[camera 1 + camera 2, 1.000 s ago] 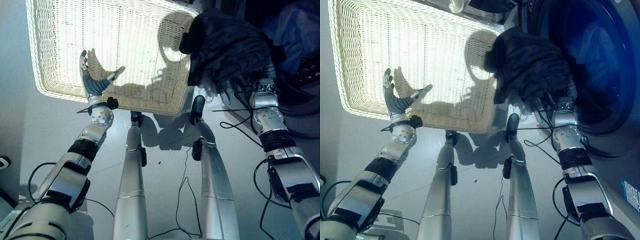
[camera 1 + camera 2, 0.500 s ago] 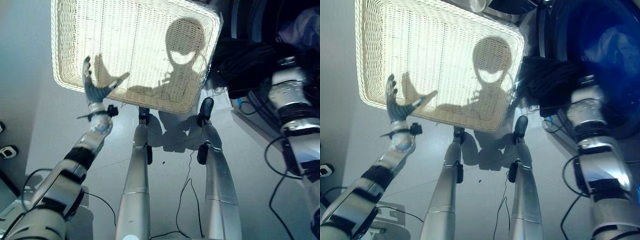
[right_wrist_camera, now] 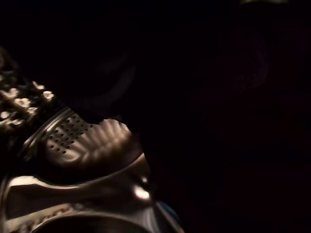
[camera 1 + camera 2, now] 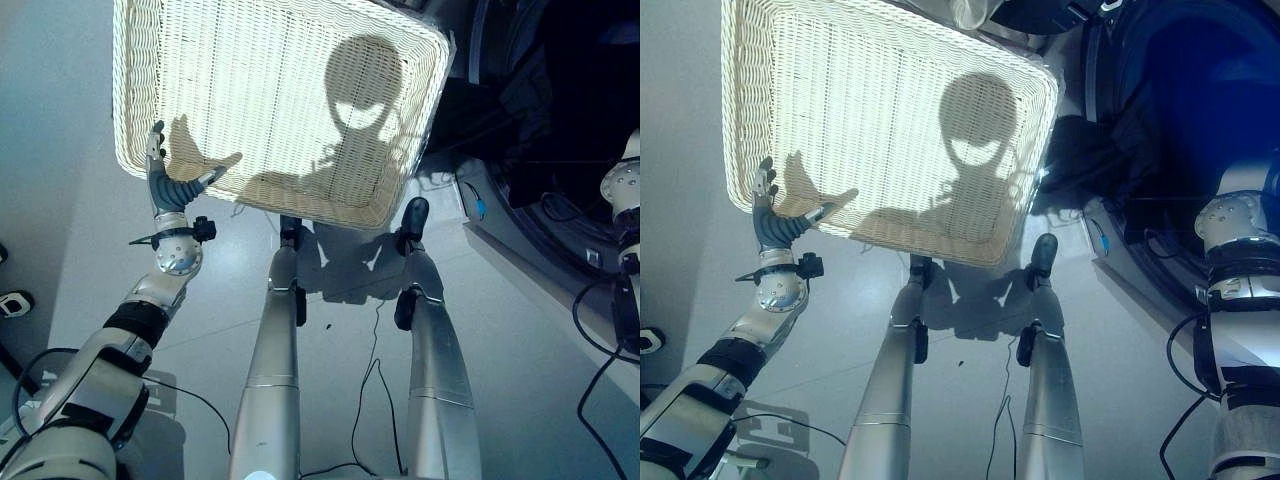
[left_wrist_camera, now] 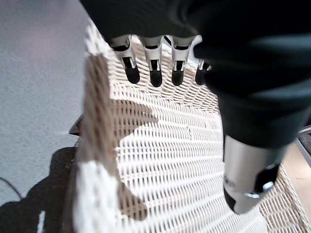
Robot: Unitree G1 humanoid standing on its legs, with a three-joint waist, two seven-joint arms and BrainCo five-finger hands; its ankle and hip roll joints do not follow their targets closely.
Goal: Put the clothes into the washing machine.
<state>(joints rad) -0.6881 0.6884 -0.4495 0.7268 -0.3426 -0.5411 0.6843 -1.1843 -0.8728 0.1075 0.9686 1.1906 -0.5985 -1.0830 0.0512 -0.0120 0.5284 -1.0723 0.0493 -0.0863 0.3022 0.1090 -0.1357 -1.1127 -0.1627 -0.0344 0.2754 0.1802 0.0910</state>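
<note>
Lying pale grey underfoot: floor [image 4: 520, 330], carrying a white wicker basket [image 4: 890, 120] and, to the right, a washing machine [image 4: 1120, 260] with its round opening [image 4: 1200, 110] facing the basket.

Hovering nearest, at the basket's near left corner: left hand [image 4: 168, 180], palm facing right, fingers [image 5: 154, 73] straight and spread, thumb [image 5: 245, 179] held well apart, curling round nothing. Reaching just over the woven rim [image 5: 97, 145] in the left wrist view, fingertips hanging above the weave without visibly touching it.

Lying bare and brightly lit beyond the hand: basket floor, holding no clothes.

Reaching in from the right side toward the machine's opening: right arm, silver wrist joint [image 4: 1235, 215] at the door's edge, hand hidden inside the dark drum; fingers impossible to read.

Bunching at the opening's lower left edge, between basket corner and drum: dark clothes [image 4: 1120, 150], partly inside the machine. Showing in the right wrist view: perforated steel drum wall [image 3: 82, 145] beside dark cloth [image 3: 218, 97].
</note>
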